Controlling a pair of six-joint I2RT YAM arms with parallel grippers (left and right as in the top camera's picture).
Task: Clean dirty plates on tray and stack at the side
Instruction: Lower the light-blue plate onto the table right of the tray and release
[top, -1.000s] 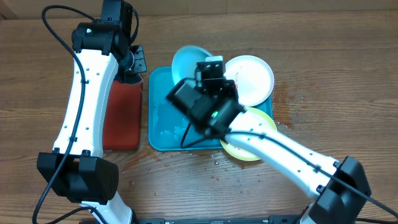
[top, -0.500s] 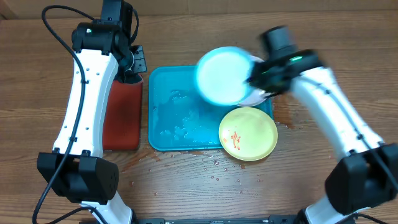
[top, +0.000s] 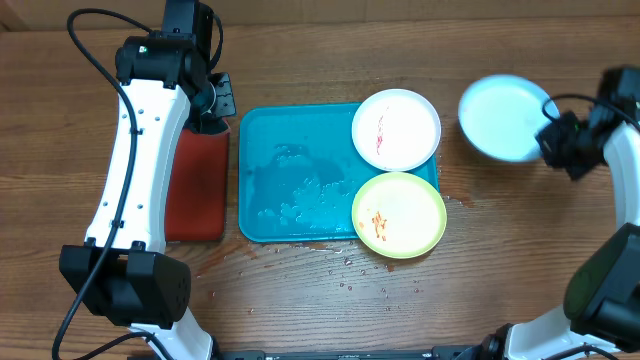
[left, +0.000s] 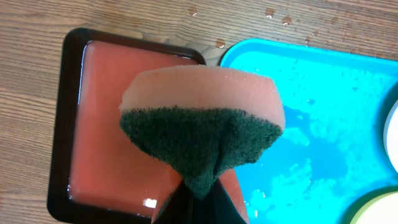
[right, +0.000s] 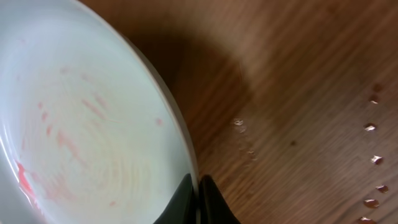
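Note:
My right gripper (top: 553, 137) is shut on the rim of the pale blue plate (top: 503, 116) and holds it above bare table, right of the blue tray (top: 290, 170). In the right wrist view the jaws (right: 198, 186) pinch the plate's rim (right: 74, 124); faint red smears show inside. The white plate (top: 396, 128) with a red smear sits at the tray's far right corner. The yellow-green plate (top: 399, 214) with orange smears sits at its near right corner. My left gripper (left: 199, 193) is shut on an orange-and-green sponge (left: 202, 124) above the red tray.
A red tray with black rim (top: 196, 185) holding liquid lies left of the blue tray; it also shows in the left wrist view (left: 99, 124). The blue tray's floor is wet with suds (left: 311, 143). Water drops dot the table (right: 370, 155) near the tray.
My right arm has swung the pale blue plate from over the tray to the right, out past the tray's edge. The left arm has not moved.

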